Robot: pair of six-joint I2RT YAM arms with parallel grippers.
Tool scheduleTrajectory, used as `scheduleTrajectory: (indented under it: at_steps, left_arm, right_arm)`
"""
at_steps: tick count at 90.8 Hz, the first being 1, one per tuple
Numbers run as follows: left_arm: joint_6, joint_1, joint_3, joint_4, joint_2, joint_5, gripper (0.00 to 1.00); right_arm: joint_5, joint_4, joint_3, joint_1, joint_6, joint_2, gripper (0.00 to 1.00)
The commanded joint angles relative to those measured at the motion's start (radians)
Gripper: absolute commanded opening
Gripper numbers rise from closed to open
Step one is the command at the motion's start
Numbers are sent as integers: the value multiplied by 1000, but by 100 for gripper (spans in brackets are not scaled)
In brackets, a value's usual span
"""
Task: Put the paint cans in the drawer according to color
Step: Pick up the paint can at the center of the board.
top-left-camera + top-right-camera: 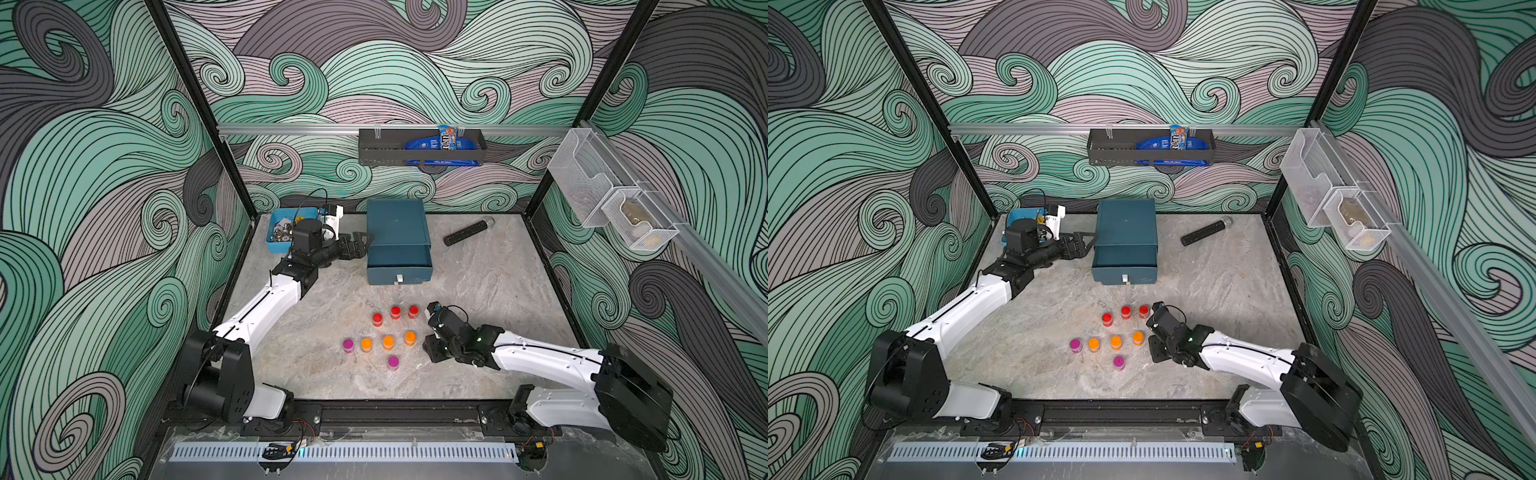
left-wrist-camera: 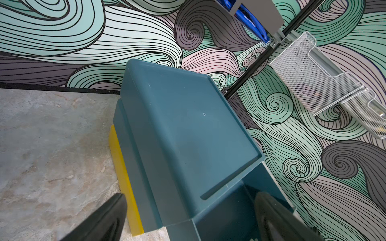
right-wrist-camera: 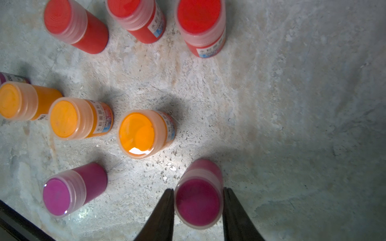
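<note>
Teal plastic makes up the chest [image 1: 397, 222], which stands at the middle of the bench's [image 1: 490, 291] far edge. Its top drawer [image 1: 397, 254] is pulled out and, as far as both top views show, empty. The sorting looks barely begun, since no paint can is stowed.

Three red cans [image 1: 395, 311], three orange cans [image 1: 388, 341] and two magenta cans [image 1: 348, 345] stand upright in a loose cluster. They sit mid-bench, nearer the front edge.

The ninth can [image 3: 198, 201] is magenta with a clear ribbed lid rim. It stands at the cluster's right side, under the right tool [image 3: 198, 190], whose jaws press against both its sides. It appears to rest on the bench, not yet lifted.

The left tool [image 1: 360, 244] hangs spread wide, grasping nothing, just beside the chest's left wall. All nine cans remain to be placed by colour.
</note>
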Motion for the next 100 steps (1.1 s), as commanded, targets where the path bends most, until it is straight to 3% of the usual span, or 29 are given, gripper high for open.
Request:
scheduleTrajectory:
  at_steps: [1, 38, 100]
  left_arm:
    - [3, 8, 1, 16, -9, 5, 98]
    - [5, 7, -1, 14, -12, -1, 98]
    - [5, 7, 1, 13, -23, -6, 98]
  right_arm:
    - [24, 10, 14, 8, 8, -42, 33]
    - [98, -33, 132, 6, -12, -134, 21]
    - [76, -85, 579, -110, -168, -89, 21]
